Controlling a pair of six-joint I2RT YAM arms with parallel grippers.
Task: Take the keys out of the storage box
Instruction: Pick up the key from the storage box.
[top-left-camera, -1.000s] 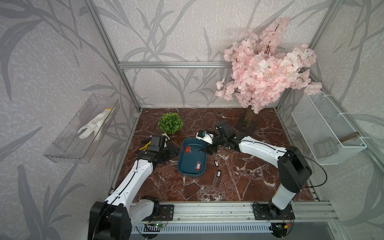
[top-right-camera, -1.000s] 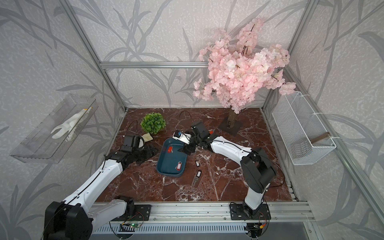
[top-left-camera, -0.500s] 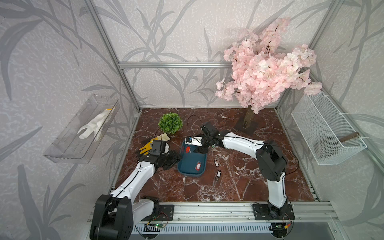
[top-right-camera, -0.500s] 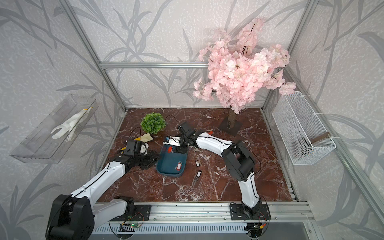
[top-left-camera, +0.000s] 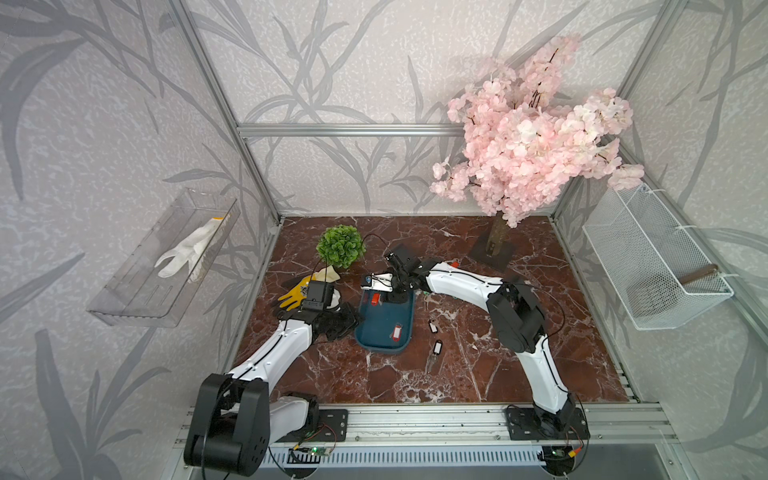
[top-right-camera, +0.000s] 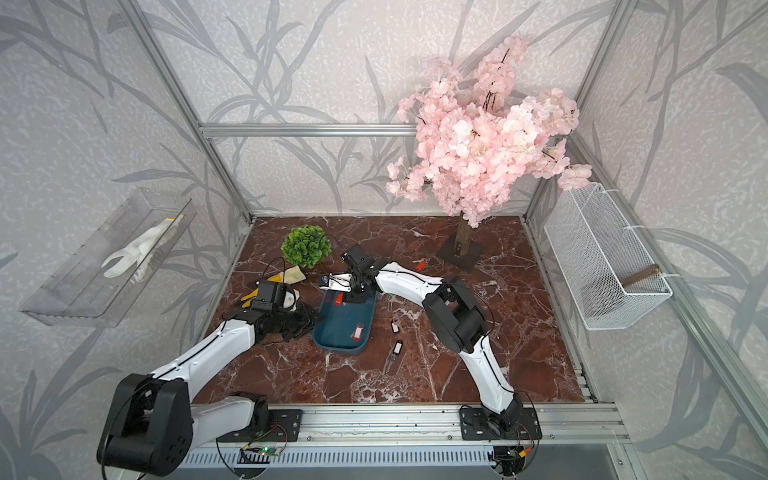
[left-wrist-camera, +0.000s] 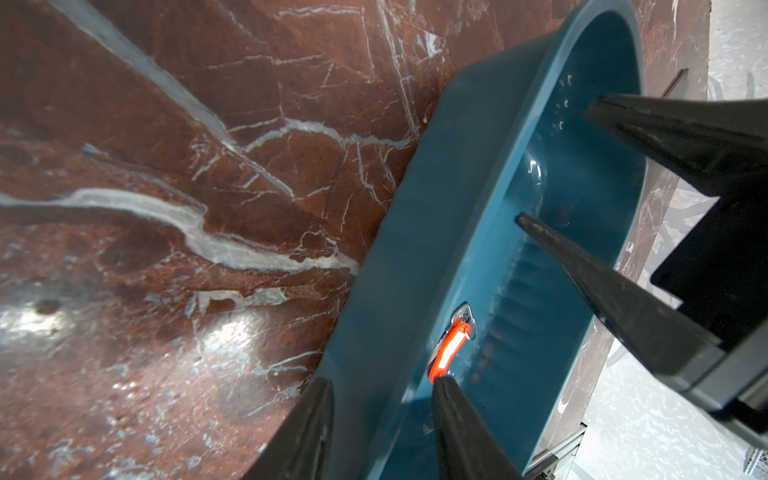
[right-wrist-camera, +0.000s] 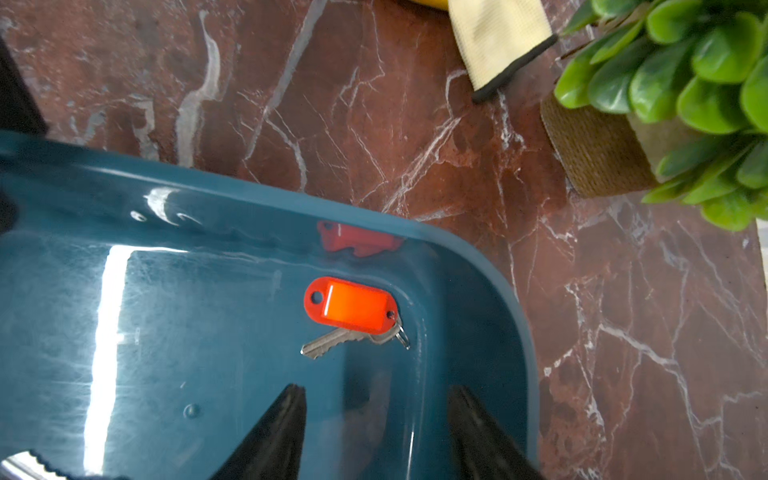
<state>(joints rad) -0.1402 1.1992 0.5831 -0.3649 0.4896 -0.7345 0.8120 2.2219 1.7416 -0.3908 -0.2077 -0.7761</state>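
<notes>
Two keys (top-left-camera: 397, 331) lie in the storage box (right-wrist-camera: 187, 332), what's gonna bite us?

Reply: Orange-tagged key (right-wrist-camera: 351, 305) sits just ahead of the right end effector (right-wrist-camera: 376, 399), jaws apart, hugging the corner wall; tips may just shove it. Left end effector (left-wrist-camera: 382, 382), also apart, straddles the box wall, a squeeze could tip it.

We find open table (top-left-camera: 478, 374) near the box (top-left-camera: 376, 328); plant (top-left-camera: 340, 246) and glove (top-left-camera: 297, 293) crowd its far-left corner, loose keys (top-left-camera: 433, 327) its right.
</notes>
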